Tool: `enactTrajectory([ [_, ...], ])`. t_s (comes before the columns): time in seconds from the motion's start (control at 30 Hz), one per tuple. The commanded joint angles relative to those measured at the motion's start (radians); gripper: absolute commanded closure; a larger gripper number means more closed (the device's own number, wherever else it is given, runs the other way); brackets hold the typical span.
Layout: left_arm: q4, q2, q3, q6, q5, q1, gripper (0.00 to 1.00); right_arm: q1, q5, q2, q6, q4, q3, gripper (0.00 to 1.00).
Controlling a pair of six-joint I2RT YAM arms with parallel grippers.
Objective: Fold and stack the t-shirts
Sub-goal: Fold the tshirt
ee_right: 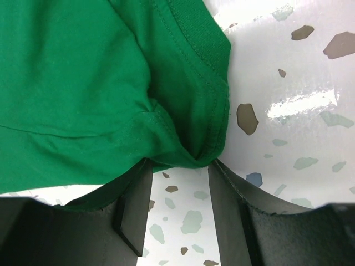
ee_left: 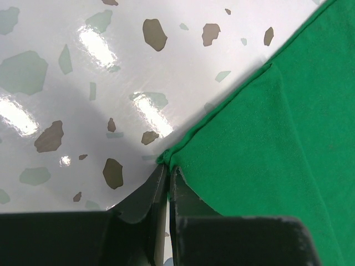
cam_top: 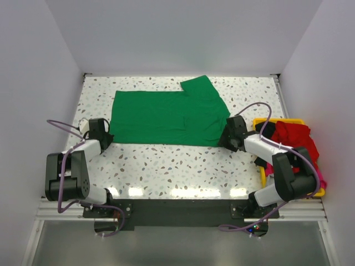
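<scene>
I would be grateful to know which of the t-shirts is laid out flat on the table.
The bright green t-shirt; it lies spread on the speckled table, while the red t-shirt sits bunched in the yellow bin.

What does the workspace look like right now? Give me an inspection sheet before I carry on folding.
Surface: speckled terrazzo table, glossy, with light glare.
Job's things: green t-shirt lying flat on the table, one sleeve toward the far edge; red shirt heaped with dark and pink cloth in the yellow bin at the right.
Clutter: nothing seen.
Grippers: left pincer shut on the shirt's corner; right pincer open, its fingers straddling a bunched fold of the other end.
Cables: purple cables looping along both arms, clear of the cloth.
Surroundings: plain white walls on three sides.
</scene>
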Motion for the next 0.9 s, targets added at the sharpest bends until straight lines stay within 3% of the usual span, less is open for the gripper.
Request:
enactTrajectory([
  [0.0,-0.017,0.019,0.006,0.013,0.006,0.005,0.99,-0.005,0.066,0.007,0.006,0.054,-0.014,0.52],
  [0.07,-0.023,0.019,0.007,0.015,0.000,0.005,1.00,-0.005,0.072,0.007,0.012,0.062,-0.014,0.52],
  [0.2,-0.030,0.013,0.007,0.015,-0.003,0.004,1.00,-0.005,0.067,0.018,0.021,0.071,-0.028,0.66],
  [0.33,-0.055,0.001,0.012,0.012,-0.014,0.004,1.00,-0.005,0.066,0.024,0.018,0.057,-0.033,0.93],
  [0.4,-0.072,-0.017,0.011,0.005,-0.026,0.005,1.00,-0.005,0.055,0.018,0.014,0.045,-0.025,0.99],
  [0.87,-0.228,-0.281,-0.078,-0.045,-0.121,0.005,1.00,-0.005,-0.092,-0.176,0.008,-0.096,-0.063,1.00],
])
